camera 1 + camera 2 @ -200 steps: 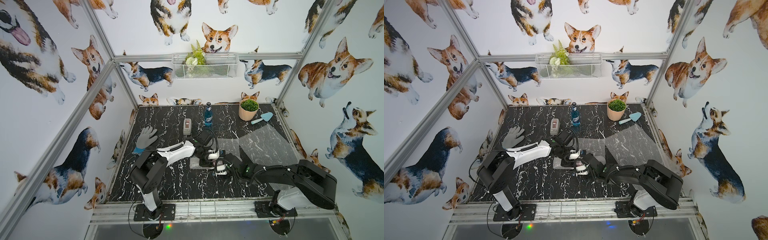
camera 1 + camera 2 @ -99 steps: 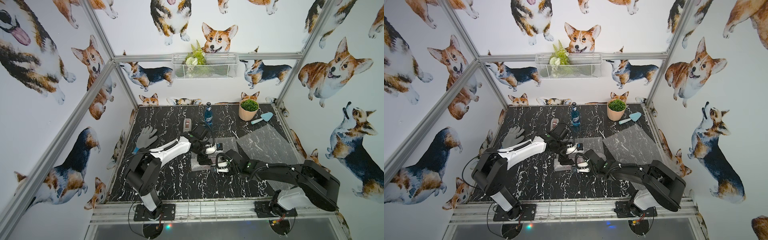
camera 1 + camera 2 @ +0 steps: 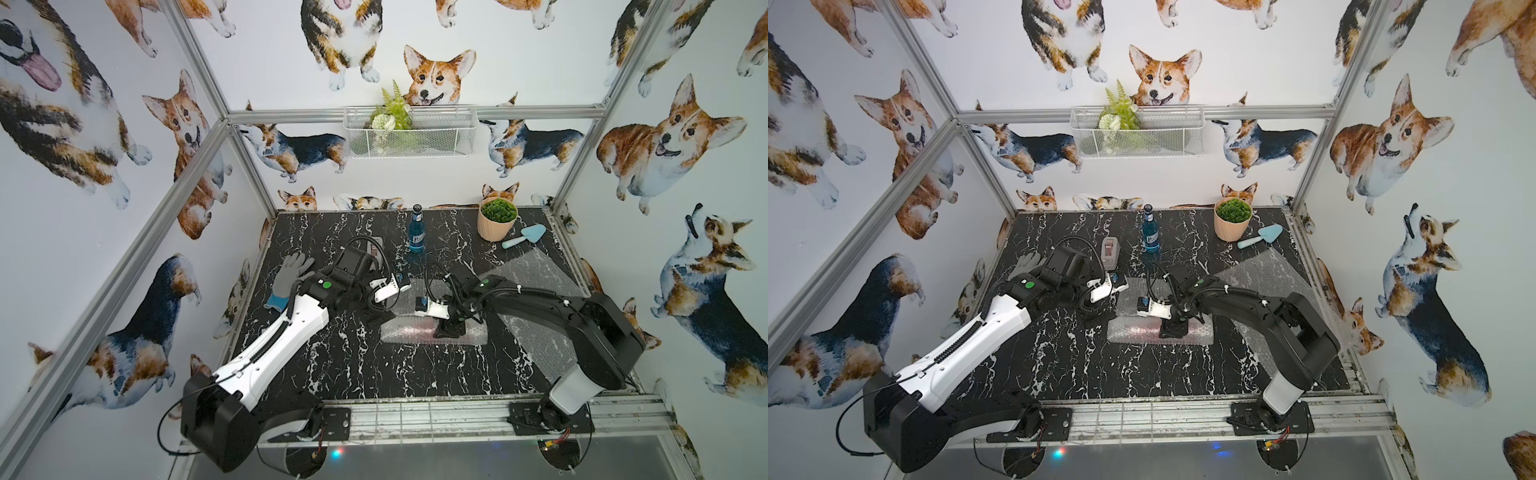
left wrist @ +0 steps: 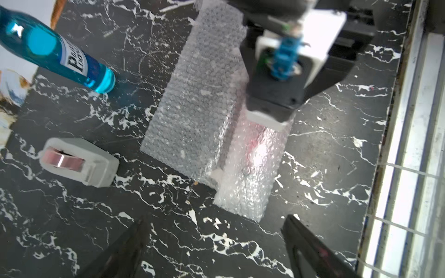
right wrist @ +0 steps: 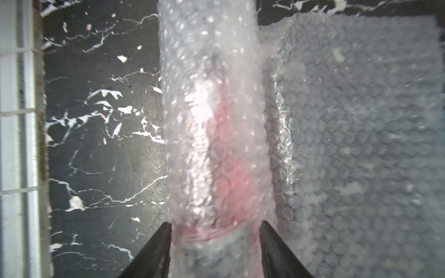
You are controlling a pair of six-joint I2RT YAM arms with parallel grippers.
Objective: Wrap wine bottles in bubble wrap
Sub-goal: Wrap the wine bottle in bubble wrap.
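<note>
Bare bench point(image 3: 365, 374) lies open on the robot's side of the bubble-wrap roll point(image 3: 401, 332); tape dispenser point(image 3: 1111, 251) and blue bottle point(image 3: 1151, 235) stand beyond it.

Both top views high, looking down on the table point(image 3: 353, 374); wrist views close, sharing the bubble wrap point(image 4: 192, 108)

Table point(image 3: 332, 365): looked like black stone, smooth and a bit shiny.
Bubble wrap point(image 4: 192, 103): was clear, bumpy, shiny plastic.
Blue bottle point(image 4: 60, 53): was smooth, shiny glass.
Tape dispenser point(image 4: 96, 168): was dull grey plastic.
Glove point(image 3: 291, 272): was soft cloth.
</note>
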